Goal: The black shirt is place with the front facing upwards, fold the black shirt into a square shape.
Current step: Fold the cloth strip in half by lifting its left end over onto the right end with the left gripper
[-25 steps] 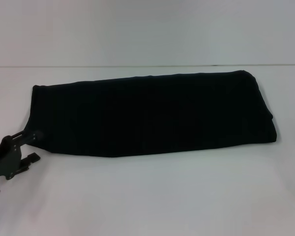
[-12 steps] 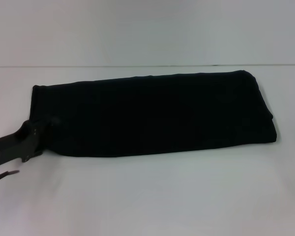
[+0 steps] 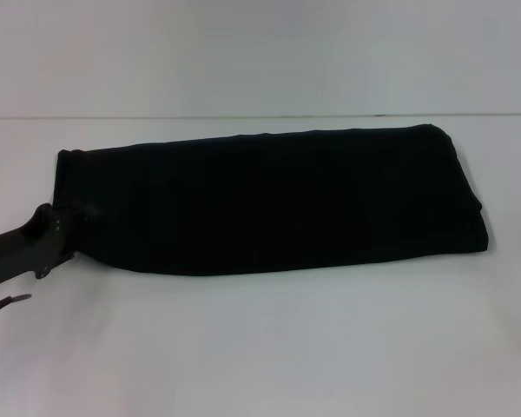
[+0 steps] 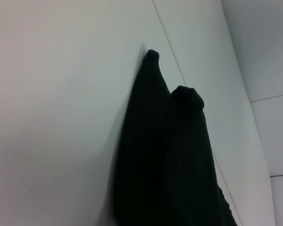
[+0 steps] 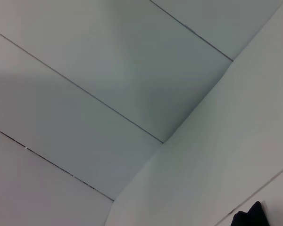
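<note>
The black shirt (image 3: 269, 200) lies on the white table as a long folded strip running left to right, plain side up, with no lettering showing. My left gripper (image 3: 69, 228) comes in from the left edge of the head view and meets the shirt's left end at its near corner. The dark gripper merges with the dark cloth there. In the left wrist view the shirt (image 4: 170, 155) fills the lower middle as a close dark mass with two rounded bumps. A small black tip of the shirt (image 5: 250, 217) shows in the right wrist view. My right gripper is out of view.
The white table (image 3: 269, 347) extends in front of and behind the shirt. A pale wall (image 3: 260, 52) rises behind the table's far edge. A thin cable end (image 3: 4, 301) hangs near the left arm.
My left gripper has moved up and to the right, from just off the shirt's near-left corner to against its left end. The shirt's outline has hardly changed.
</note>
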Robot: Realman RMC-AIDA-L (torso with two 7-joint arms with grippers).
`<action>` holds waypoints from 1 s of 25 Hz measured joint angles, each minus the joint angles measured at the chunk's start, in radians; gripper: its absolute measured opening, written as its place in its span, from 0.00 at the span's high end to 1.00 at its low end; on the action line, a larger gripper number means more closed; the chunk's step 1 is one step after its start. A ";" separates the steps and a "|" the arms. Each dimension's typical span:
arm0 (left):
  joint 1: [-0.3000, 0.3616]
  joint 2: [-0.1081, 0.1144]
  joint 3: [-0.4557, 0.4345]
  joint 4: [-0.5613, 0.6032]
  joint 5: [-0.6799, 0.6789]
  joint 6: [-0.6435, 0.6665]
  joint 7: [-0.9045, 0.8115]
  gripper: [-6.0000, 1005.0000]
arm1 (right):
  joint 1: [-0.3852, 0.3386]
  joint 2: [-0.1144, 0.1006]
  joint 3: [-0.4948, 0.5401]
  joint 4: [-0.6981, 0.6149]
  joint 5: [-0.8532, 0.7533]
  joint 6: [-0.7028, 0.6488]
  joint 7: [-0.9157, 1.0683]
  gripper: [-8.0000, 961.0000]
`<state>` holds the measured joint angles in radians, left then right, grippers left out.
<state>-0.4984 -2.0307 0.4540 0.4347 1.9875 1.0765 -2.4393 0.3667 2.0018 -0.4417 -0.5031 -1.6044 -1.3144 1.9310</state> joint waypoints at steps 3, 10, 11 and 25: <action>0.003 0.003 0.006 0.001 0.002 0.001 0.001 0.50 | 0.002 0.000 0.000 0.000 0.001 0.000 0.002 0.27; -0.003 0.004 0.016 0.006 0.004 -0.004 0.018 0.67 | 0.005 -0.001 0.000 0.000 0.002 0.003 0.005 0.27; -0.003 0.004 0.017 0.008 0.004 -0.004 0.018 0.69 | 0.005 -0.001 0.000 0.000 0.002 0.003 0.005 0.27; -0.002 0.026 0.016 0.055 0.030 -0.075 0.078 0.96 | 0.009 0.001 0.003 0.000 0.001 0.009 0.002 0.27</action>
<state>-0.5005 -2.0043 0.4701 0.4896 2.0180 1.0013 -2.3615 0.3761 2.0031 -0.4387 -0.5031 -1.6031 -1.3057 1.9329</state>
